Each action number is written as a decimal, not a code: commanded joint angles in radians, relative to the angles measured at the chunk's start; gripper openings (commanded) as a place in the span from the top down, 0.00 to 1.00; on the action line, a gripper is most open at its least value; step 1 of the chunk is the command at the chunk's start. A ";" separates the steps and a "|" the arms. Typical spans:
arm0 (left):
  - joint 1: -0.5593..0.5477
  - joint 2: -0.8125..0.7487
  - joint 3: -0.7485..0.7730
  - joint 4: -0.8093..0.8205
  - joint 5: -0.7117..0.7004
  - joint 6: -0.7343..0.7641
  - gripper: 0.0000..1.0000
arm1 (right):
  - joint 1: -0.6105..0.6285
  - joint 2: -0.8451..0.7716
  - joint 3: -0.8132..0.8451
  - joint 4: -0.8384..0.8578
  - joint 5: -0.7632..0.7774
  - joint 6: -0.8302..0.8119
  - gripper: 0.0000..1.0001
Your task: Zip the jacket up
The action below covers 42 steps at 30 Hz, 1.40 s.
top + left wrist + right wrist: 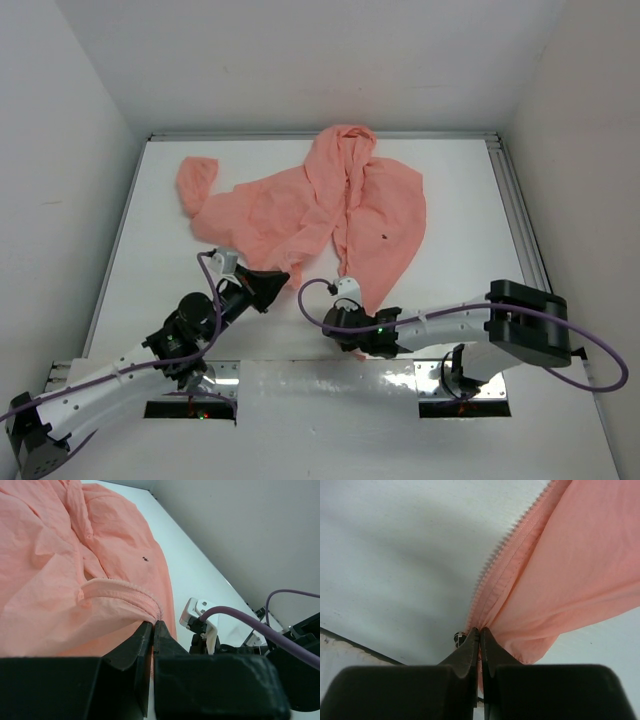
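The salmon-pink jacket (pixel 300 205) lies crumpled and unzipped on the white table, hood at the far side and one sleeve out to the left. A tiny dark mark (pixel 386 236) sits on its right front panel. My left gripper (pixel 278 279) is shut on the left panel's lower edge, seen pinched in the left wrist view (pixel 154 624), where the fabric (pixel 60 580) folds over the jaws. My right gripper (pixel 350 297) is shut on the lower end of the right panel's zipper edge (pixel 480 630). The zipper teeth (pixel 505 540) run up and away from the jaws. A small metal piece (pixel 460 638) shows just left of them.
The white table (pixel 470 220) has metal rails along its right side (pixel 515 210) and far side, with white walls all round. The two grippers are close together near the table's front middle. The right wrist's white mount and purple cable (pixel 200 617) show in the left wrist view.
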 commanded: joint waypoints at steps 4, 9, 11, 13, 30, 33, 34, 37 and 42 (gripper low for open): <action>0.005 0.006 0.032 0.015 0.007 -0.013 1.00 | 0.003 -0.045 -0.095 0.057 -0.051 -0.001 1.00; 0.007 0.033 0.026 0.049 0.036 -0.039 1.00 | 0.003 -0.194 -0.176 0.259 0.086 -0.082 1.00; 0.007 0.050 0.033 0.059 0.042 -0.043 1.00 | 0.003 -0.284 -0.187 0.310 0.134 -0.154 1.00; 0.007 0.067 0.036 0.061 0.065 -0.051 1.00 | 0.003 -0.341 -0.213 0.409 0.176 -0.206 1.00; 0.007 0.208 0.047 0.213 0.174 -0.152 1.00 | 0.003 -0.590 -0.400 0.939 0.182 -0.528 1.00; 0.007 0.236 0.030 0.268 0.201 -0.187 1.00 | 0.003 -0.596 -0.432 1.069 0.150 -0.562 1.00; 0.007 0.242 0.035 0.270 0.197 -0.194 1.00 | 0.003 -0.594 -0.434 1.094 0.136 -0.565 1.00; 0.007 0.260 0.073 0.242 0.181 -0.206 1.00 | 0.003 -0.582 -0.434 1.155 0.089 -0.570 1.00; 0.007 0.254 0.056 0.321 0.184 -0.224 1.00 | 0.003 -0.585 -0.424 1.171 0.063 -0.548 1.00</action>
